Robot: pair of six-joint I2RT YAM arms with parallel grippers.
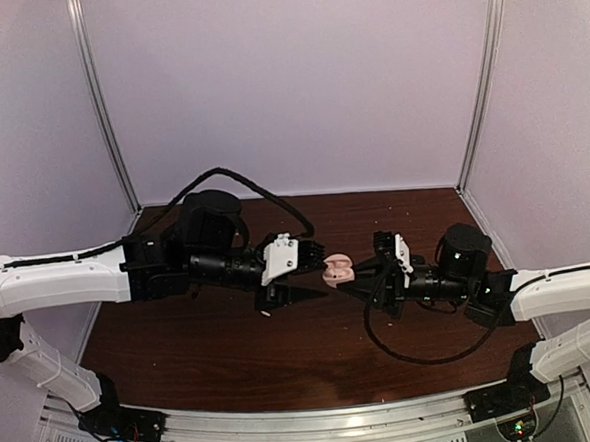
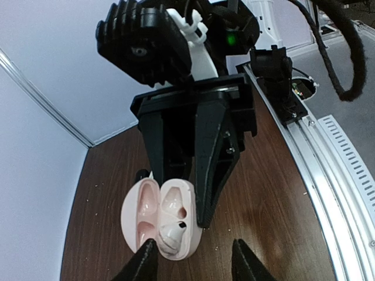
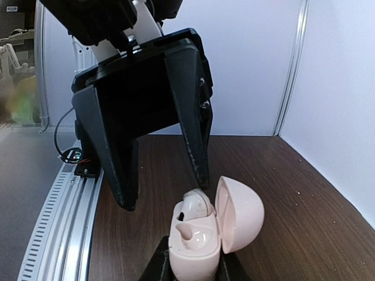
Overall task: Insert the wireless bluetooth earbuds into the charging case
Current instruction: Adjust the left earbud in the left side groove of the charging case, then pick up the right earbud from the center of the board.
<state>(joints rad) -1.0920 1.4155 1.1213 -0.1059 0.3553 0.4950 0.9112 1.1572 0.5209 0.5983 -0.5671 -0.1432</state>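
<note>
- One earbud point(image 3: 192, 208) looked half-seated in the case point(image 3: 193, 241) — the right gripper point(image 3: 193, 266) was clamped on the case.
- The left gripper point(image 3: 164, 190), jaws apart at 9 o'clock, needed to press it home squarely.

Dark wood table point(image 1: 284, 362), pale lilac walls point(image 1: 296, 81), aluminium rail point(image 1: 318, 425) in front; lighting seemingly dim.

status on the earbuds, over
Right gripper shut on open pink case. Left gripper open, facing it. One white earbud in a socket, other socket empty. Nothing blocking.

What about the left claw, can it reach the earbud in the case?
Probably yes: the case is open, held by the right claw, and the open left claw faces the earbud, nothing between.
</note>
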